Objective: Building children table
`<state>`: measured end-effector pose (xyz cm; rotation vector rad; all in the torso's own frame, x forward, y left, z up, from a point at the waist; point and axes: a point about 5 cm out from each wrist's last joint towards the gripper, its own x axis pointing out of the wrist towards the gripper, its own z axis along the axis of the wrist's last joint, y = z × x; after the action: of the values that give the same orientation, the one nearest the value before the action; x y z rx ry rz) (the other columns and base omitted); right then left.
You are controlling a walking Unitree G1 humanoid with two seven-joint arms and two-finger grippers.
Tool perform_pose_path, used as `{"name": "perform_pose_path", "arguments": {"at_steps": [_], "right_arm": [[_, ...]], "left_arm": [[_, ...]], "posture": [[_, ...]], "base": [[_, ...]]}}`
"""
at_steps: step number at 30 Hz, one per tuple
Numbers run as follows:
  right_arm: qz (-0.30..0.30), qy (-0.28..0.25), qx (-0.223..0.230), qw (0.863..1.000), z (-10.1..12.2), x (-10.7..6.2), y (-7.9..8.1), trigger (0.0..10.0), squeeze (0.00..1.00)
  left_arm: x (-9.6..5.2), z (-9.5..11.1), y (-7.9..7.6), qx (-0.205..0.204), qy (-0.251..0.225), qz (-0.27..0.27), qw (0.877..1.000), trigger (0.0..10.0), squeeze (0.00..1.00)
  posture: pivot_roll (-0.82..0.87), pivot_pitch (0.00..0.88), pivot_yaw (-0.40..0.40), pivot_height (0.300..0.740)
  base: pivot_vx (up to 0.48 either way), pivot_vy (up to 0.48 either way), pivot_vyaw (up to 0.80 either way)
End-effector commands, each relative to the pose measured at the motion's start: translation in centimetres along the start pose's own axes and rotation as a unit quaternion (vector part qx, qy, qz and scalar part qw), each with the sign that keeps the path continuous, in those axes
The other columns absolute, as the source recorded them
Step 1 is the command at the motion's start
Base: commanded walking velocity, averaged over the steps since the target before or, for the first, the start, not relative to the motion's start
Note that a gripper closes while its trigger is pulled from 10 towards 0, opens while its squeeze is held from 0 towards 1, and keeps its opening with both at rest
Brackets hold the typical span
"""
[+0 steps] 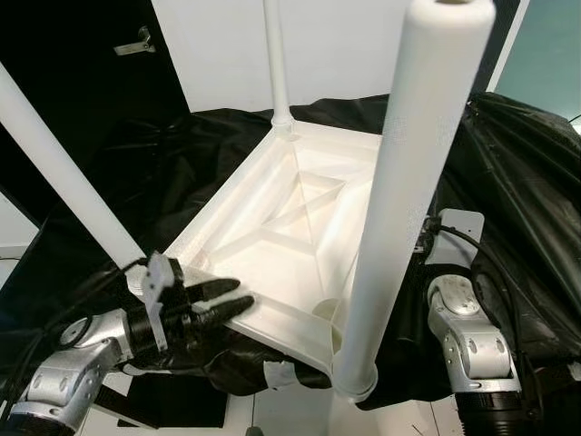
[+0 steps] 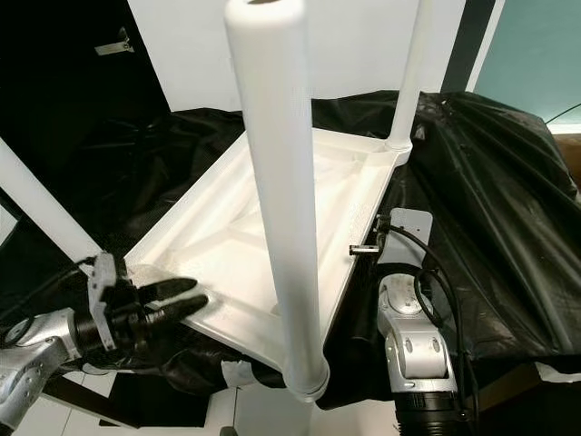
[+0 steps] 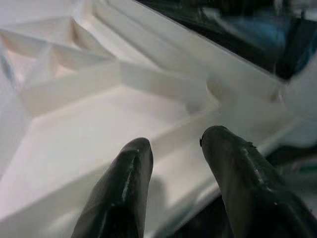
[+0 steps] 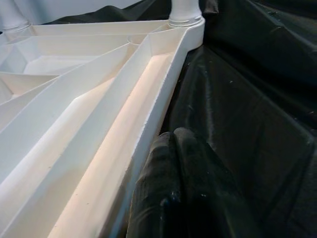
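Observation:
The white plastic table (image 1: 272, 227) lies upside down on black cloth, its ribbed underside facing up. Four white legs stand up from its corners: two near ones and two far ones. My left gripper (image 1: 238, 298) is open at the near-left rim, with its fingertips (image 3: 133, 158) resting over the rim's edge and nothing between them. My right gripper (image 4: 183, 139) is shut and empty. It lies on the cloth against the table's right rim (image 4: 163, 94), pointing toward the far right leg. My right arm (image 1: 463, 336) rises beside that edge.
Black cloth (image 1: 517, 200) drapes over the support under the table and bulges up on the right. A white wall (image 1: 345, 45) and a dark door (image 1: 73, 54) stand behind. White floor (image 1: 245, 413) shows at the near edge.

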<state>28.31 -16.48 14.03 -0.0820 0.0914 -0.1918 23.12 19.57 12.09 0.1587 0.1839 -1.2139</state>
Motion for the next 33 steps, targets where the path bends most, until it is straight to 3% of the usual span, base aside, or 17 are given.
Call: {"name": "perform_pose_path", "arguments": {"at_steps": [1, 6, 9, 15, 20, 24, 26, 29, 32, 33], "right_arm": [[0.001, 0.008, 0.000, 1.000, -0.2, 0.1, 0.1, 10.0, 0.00], [0.000, 0.008, -0.001, 1.000, -0.2, 0.1, 0.0, 10.0, 0.00], [-0.002, 0.008, -0.002, 1.000, -0.2, 0.0, -0.2, 10.0, 0.00], [-0.003, 0.008, -0.002, 1.000, -0.2, 0.1, -0.2, 10.0, 0.00], [0.000, 0.006, -0.001, 1.000, -0.1, 0.3, 0.1, 10.0, 0.00], [0.001, 0.006, 0.000, 1.000, -0.1, 0.3, 0.1, 10.0, 0.00], [0.001, 0.005, 0.001, 1.000, 0.0, 0.3, 0.2, 10.0, 0.00], [-0.001, 0.004, 0.002, 1.000, -0.1, 0.3, 0.2, 10.0, 0.00], [-0.003, 0.005, 0.002, 1.000, -0.1, 0.2, 0.1, 10.0, 0.00], [-0.004, 0.005, 0.002, 1.000, -0.1, 0.2, 0.0, 10.0, 0.00]], "left_arm": [[-0.5, -0.4, -2.9, 0.019, 0.028, -0.287, 0.957, 10.0, 0.00], [-0.2, -0.6, -3.1, 0.028, 0.041, -0.294, 0.954, 10.0, 0.00], [0.0, -1.4, -3.3, 0.051, 0.079, -0.300, 0.949, 10.0, 0.00], [0.1, -1.6, -3.3, 0.058, 0.088, -0.300, 0.948, 10.0, 0.00], [0.6, -2.5, -3.0, 0.102, 0.137, -0.317, 0.933, 10.0, 0.00], [0.8, -2.6, -3.0, 0.110, 0.144, -0.320, 0.930, 10.0, 0.00], [1.2, -3.3, -3.1, 0.117, 0.176, -0.337, 0.918, 10.0, 0.00], [1.6, -3.6, -3.2, 0.120, 0.189, -0.343, 0.912, 10.0, 0.00], [1.8, -3.5, -3.1, 0.114, 0.188, -0.348, 0.912, 10.0, 0.00], [1.7, -3.3, -3.0, 0.105, 0.184, -0.351, 0.912, 10.0, 0.05]], "posture": [[0.03, 0.000, 0.040, 0.740], [0.03, 0.000, 0.040, 0.740], [0.03, 0.000, 0.041, 0.740], [0.03, 0.000, 0.040, 0.740], [0.04, 0.000, 0.041, 0.740], [0.04, 0.000, 0.042, 0.740], [0.03, 0.000, 0.048, 0.740], [0.03, 0.000, 0.050, 0.740], [0.02, 0.000, 0.052, 0.740], [0.02, 0.000, 0.052, 0.740]], "base": [[0.000, 0.000, 0.00], [0.000, 0.000, 0.00], [0.000, 0.000, 0.00], [0.000, 0.000, 0.00], [0.000, 0.000, 0.00], [0.000, 0.000, 0.00], [0.000, 0.000, 0.00], [0.000, 0.000, 0.00], [0.000, 0.000, 0.00], [0.000, 0.000, 0.00]]}}
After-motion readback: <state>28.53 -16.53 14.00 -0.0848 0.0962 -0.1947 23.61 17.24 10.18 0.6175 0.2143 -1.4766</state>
